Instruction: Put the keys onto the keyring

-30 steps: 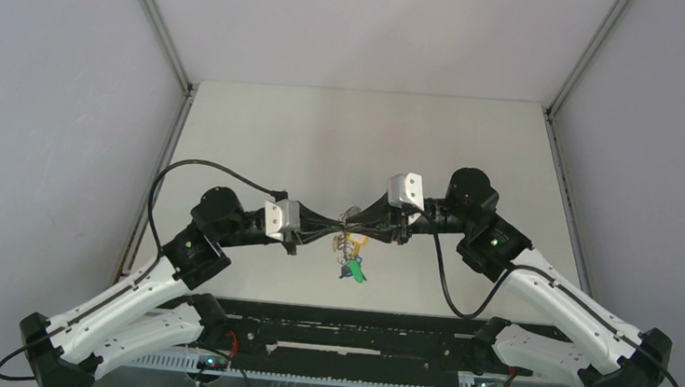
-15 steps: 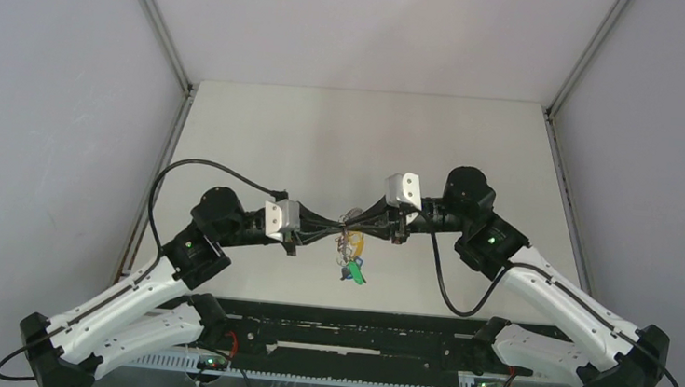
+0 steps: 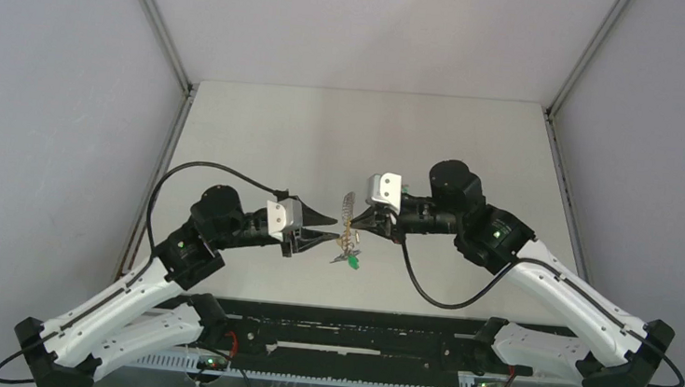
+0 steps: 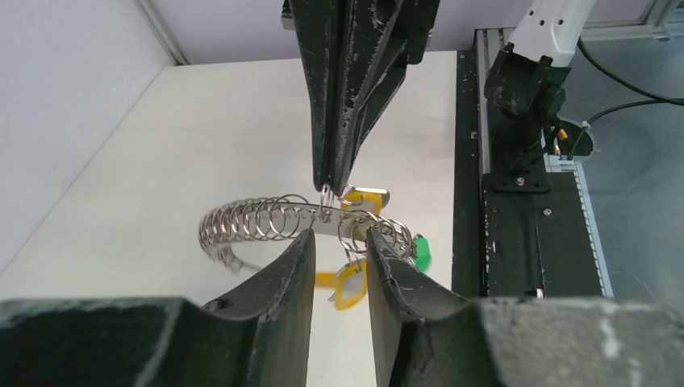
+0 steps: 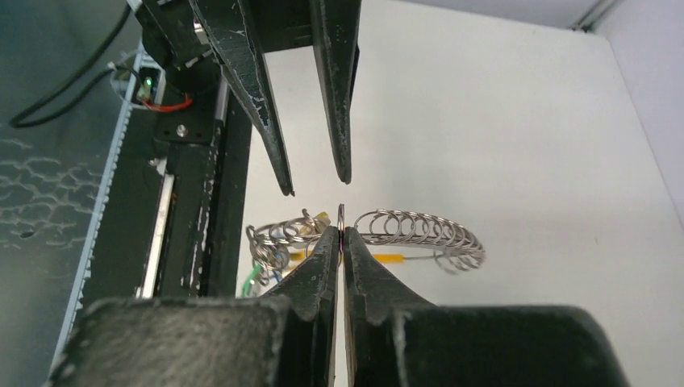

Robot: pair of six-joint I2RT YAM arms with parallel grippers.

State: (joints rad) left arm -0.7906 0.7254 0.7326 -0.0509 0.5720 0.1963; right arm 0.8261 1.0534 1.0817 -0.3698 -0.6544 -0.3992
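The keyring (image 4: 246, 227) is a silvery curved band strung with many small rings, held in the air between both arms. It also shows in the overhead view as the keyring (image 3: 348, 205). My right gripper (image 5: 342, 239) is shut on one thin ring of the keyring (image 5: 419, 229). From the top of the left wrist view the right gripper (image 4: 327, 184) reaches down to it. My left gripper (image 4: 339, 235) stands open, its fingertips just short of the band. The keys (image 3: 350, 261) dangle below, with a yellow tag (image 4: 352, 287) and a green head (image 4: 421, 250).
The black rail (image 3: 355, 330) with both arm bases runs along the near table edge. Grey walls (image 3: 58, 84) enclose the pale table (image 3: 344, 137) on the left, right and back. A black cable (image 3: 186, 172) loops over the left arm.
My left gripper has opened and let go of the keyring. My right gripper has shut on it and turned a little. The keyring now hangs from the right gripper alone.
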